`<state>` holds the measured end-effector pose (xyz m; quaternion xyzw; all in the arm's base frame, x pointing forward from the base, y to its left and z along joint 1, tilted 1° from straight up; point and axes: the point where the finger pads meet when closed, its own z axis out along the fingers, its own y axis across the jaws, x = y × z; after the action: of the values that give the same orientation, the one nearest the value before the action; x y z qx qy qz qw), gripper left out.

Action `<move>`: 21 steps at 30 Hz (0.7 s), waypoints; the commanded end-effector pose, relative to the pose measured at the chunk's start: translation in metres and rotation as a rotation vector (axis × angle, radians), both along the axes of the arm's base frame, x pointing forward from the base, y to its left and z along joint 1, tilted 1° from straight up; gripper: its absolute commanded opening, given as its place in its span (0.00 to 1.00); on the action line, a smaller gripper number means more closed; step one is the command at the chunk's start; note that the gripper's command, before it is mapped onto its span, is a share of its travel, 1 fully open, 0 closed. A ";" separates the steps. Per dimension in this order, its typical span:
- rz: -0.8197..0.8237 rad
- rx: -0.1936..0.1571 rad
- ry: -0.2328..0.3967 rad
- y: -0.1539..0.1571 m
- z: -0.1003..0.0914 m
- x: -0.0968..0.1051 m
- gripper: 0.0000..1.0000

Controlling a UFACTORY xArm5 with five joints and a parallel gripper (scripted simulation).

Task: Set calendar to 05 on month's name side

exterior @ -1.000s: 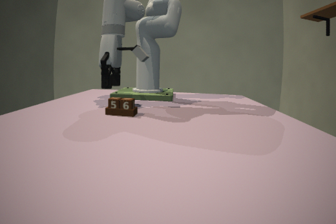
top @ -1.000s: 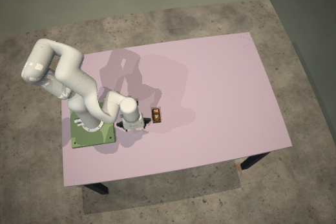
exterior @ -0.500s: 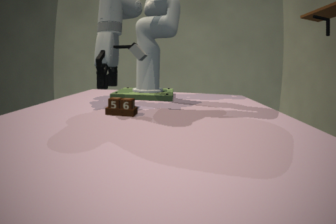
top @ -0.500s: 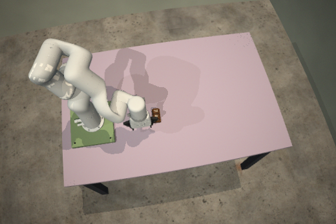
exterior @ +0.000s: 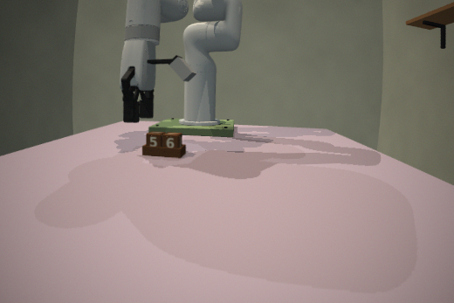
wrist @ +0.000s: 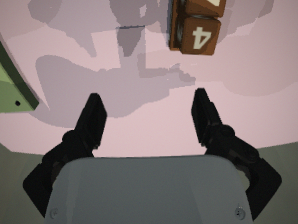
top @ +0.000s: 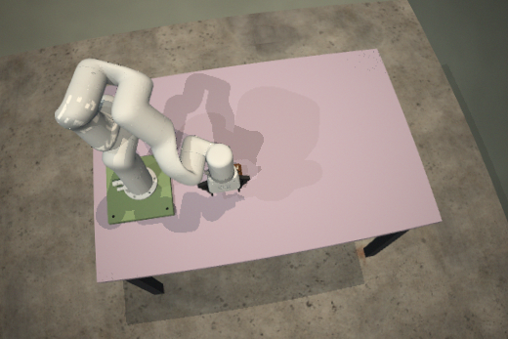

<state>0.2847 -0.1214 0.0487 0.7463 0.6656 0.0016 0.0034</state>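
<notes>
Two brown cubes stand side by side in a brown tray (exterior: 164, 151) (wrist: 174, 31) on the table. In the exterior view the left cube (exterior: 154, 141) shows an upright 5 and the right cube (exterior: 171, 141) an upright 6. No month's name is legible there. In the wrist view the nearer cube (wrist: 201, 37) has a 4 on top; the other cube (wrist: 206, 7) is cut off by the frame's edge. In the top view the arm hides most of the tray and cubes. My gripper (top: 226, 192) (exterior: 139, 118) (wrist: 147, 101) is open and empty, above the table and beside the tray, higher than the cubes.
The robot's green base plate (top: 142, 212) (exterior: 196, 130) (wrist: 15, 95) lies to the left of the gripper in the top view. A wooden wall shelf (exterior: 432, 17) is far off at the right in the exterior view. Arm shadows fall across the pink table (top: 352, 153).
</notes>
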 end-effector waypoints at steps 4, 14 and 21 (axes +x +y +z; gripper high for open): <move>0.000 0.000 -0.001 -0.002 0.000 0.014 1.00; 0.000 0.000 -0.001 -0.007 0.000 0.042 1.00; 0.000 0.000 -0.001 -0.008 0.000 0.053 1.00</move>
<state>0.3274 -0.1278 0.0479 0.7464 0.6655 0.0012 0.0024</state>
